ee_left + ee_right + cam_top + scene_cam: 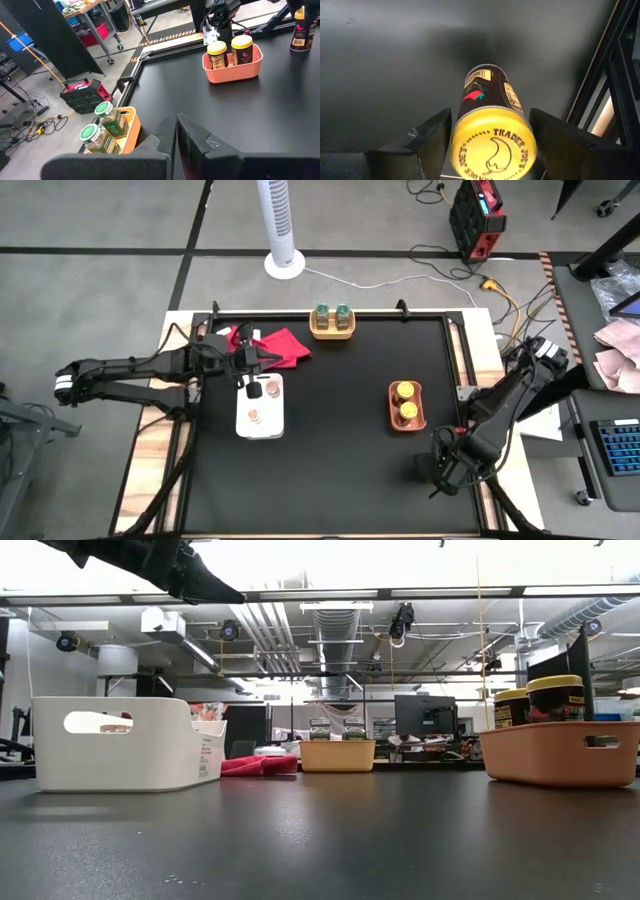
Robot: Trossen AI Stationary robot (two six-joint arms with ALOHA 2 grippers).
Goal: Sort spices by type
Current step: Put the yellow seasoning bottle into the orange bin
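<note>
A yellow-lidded spice jar [492, 115] with a dark label stands upright on the black table near its front right corner, also seen in the left wrist view [301, 32]. My right gripper [492, 142] [445, 468] points down over it, open, one finger on each side of the lid. Two more yellow-lidded jars [405, 402] stand in the orange tray [392, 420]. Two green-lidded jars [332, 312] stand in the yellow tray [332, 332]. Two pinkish jars [254, 405] are in the white tray [275, 425]. My left gripper [176, 137] [250, 365] hovers shut over that tray's far end. My right gripper's fingers [432, 137] flank the jar's yellow lid [470, 150] from above. I cannot tell whether they touch it. The jar stands with its base on the table.
A red cloth [278, 345] lies at the far left beside the left gripper. The table's raised frame rail [615, 75] runs close to the right of the jar. Open black surface lies between the white and orange trays [335, 440].
</note>
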